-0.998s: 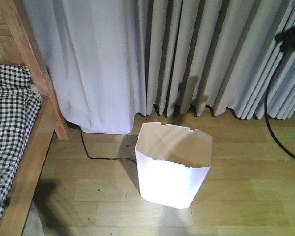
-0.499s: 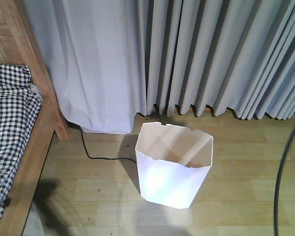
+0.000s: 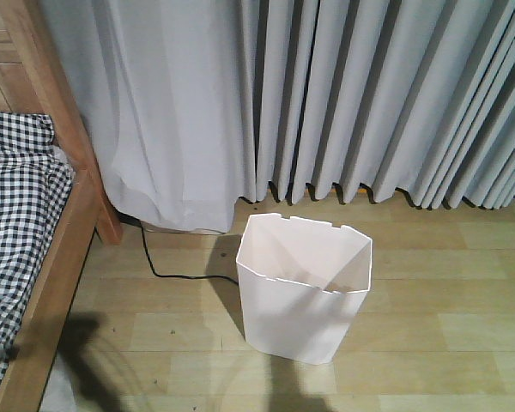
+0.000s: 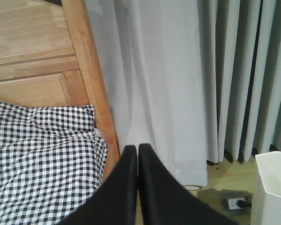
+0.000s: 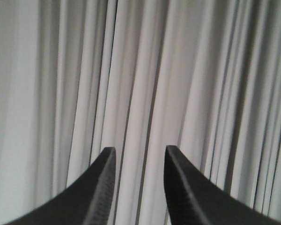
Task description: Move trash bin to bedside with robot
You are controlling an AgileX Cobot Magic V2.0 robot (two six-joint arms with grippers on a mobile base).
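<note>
The trash bin (image 3: 302, 296) stands free near the bed (image 3: 34, 249); left gripper (image 4: 137, 151) closed empty, right gripper (image 5: 139, 161) parted, both raised clear.

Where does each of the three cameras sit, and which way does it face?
Front: high, looking down at the trash bin, bed and curtain; no arm shows.
Left wrist: behind the shut left gripper, facing bed and curtain.
Right wrist: behind the open right gripper, facing curtain.
Front and left wrist share bin, bed, curtain.
</note>
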